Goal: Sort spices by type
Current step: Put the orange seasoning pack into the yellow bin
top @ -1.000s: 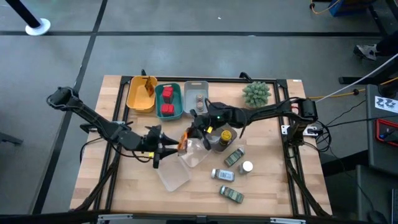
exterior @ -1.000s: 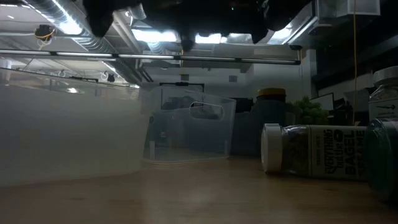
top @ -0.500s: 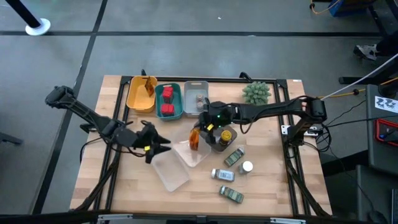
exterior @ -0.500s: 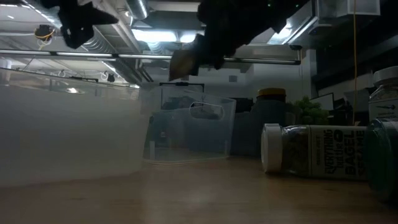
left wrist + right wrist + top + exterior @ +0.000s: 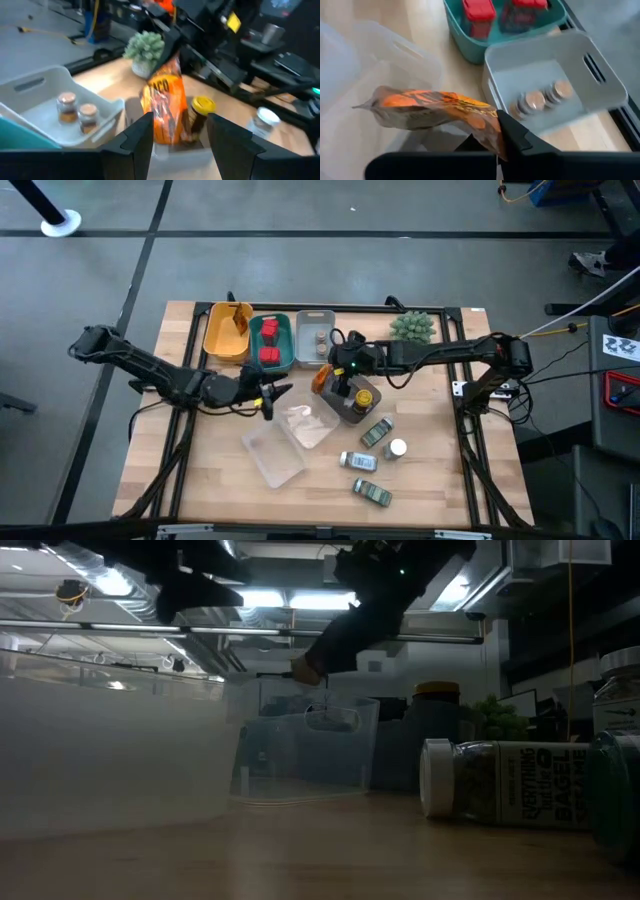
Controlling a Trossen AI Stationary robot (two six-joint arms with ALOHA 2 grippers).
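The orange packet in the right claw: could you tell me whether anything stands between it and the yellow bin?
The orange packet hangs in the right claw just in front of the grey bin. The teal bin of red cubes lies between it and the yellow bin, low enough to pass over.

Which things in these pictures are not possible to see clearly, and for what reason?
- Labels of the lying jars: too small in the high view.
- Full word on the orange packet: blurred and creased in the left wrist view; only "TACO" reads.
- Contents of the yellow bin: too small to make out in detail in the high view.
- Right gripper fingertips: covered by the packet.
- Low view: clear trays blur what stands behind.
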